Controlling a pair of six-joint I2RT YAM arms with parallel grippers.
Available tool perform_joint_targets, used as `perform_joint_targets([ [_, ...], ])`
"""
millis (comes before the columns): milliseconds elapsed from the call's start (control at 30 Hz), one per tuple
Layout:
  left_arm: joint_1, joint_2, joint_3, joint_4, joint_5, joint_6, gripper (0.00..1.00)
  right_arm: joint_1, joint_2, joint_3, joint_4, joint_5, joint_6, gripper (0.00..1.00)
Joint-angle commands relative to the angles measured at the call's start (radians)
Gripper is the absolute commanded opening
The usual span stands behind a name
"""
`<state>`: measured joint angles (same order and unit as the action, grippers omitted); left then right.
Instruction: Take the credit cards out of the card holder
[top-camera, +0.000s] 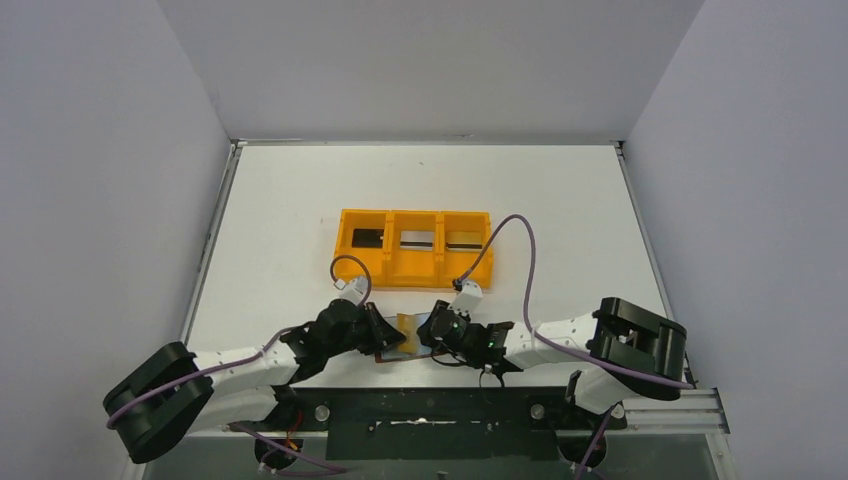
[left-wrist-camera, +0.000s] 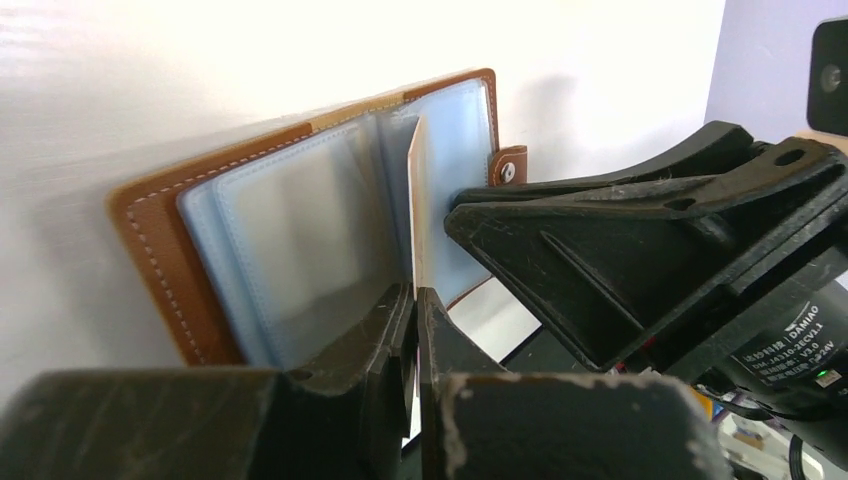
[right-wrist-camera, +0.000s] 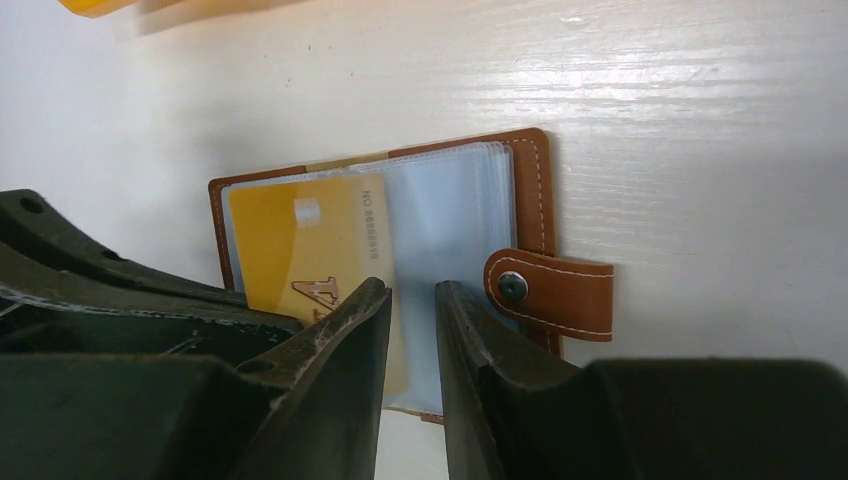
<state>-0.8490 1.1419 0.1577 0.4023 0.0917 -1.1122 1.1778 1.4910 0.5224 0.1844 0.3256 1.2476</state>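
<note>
The brown leather card holder (top-camera: 404, 333) lies open on the table between my two grippers, its pale blue pockets facing up (right-wrist-camera: 535, 190). My left gripper (left-wrist-camera: 415, 300) is shut on a tan-gold card (left-wrist-camera: 416, 200), seen edge-on and standing up from the pockets. In the right wrist view this card (right-wrist-camera: 300, 240) lies over the holder's left half. My right gripper (right-wrist-camera: 412, 300) is open by a narrow gap, over the blue pockets beside the snap tab (right-wrist-camera: 550, 290). Its fingers (left-wrist-camera: 640, 230) rest at the holder's right side.
The orange three-compartment tray (top-camera: 415, 270) stands just beyond the holder. It holds a black card (top-camera: 367, 238), a silvery card (top-camera: 417, 239) and a third card (top-camera: 463, 240), one in each compartment. White walls bound the table on three sides.
</note>
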Motion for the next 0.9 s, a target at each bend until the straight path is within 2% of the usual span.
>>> perform_joint_targets([
  [0, 0.009, -0.125, 0.052, -0.192, -0.109, 0.053, 0.04, -0.004, -0.020, 0.005, -0.199, 0.079, -0.015, 0.27],
  [200, 0.023, -0.269, 0.087, -0.359, -0.153, 0.087, 0.00, -0.004, -0.035, 0.065, -0.229, 0.069, -0.088, 0.27],
  [300, 0.028, -0.308, 0.111, -0.417, -0.170, 0.101, 0.00, 0.002, -0.040, 0.135, -0.259, 0.070, -0.142, 0.33],
  [600, 0.033, -0.325, 0.108, -0.450, -0.160, 0.115, 0.00, 0.040, 0.043, 0.312, -0.356, 0.094, -0.237, 0.39],
  [767, 0.036, -0.332, 0.099, -0.451, -0.156, 0.114, 0.00, 0.107, 0.173, 0.477, -0.663, 0.323, -0.153, 0.48],
  [867, 0.039, -0.337, 0.095, -0.451, -0.156, 0.117, 0.00, 0.132, 0.222, 0.532, -0.753, 0.375, -0.140, 0.49],
])
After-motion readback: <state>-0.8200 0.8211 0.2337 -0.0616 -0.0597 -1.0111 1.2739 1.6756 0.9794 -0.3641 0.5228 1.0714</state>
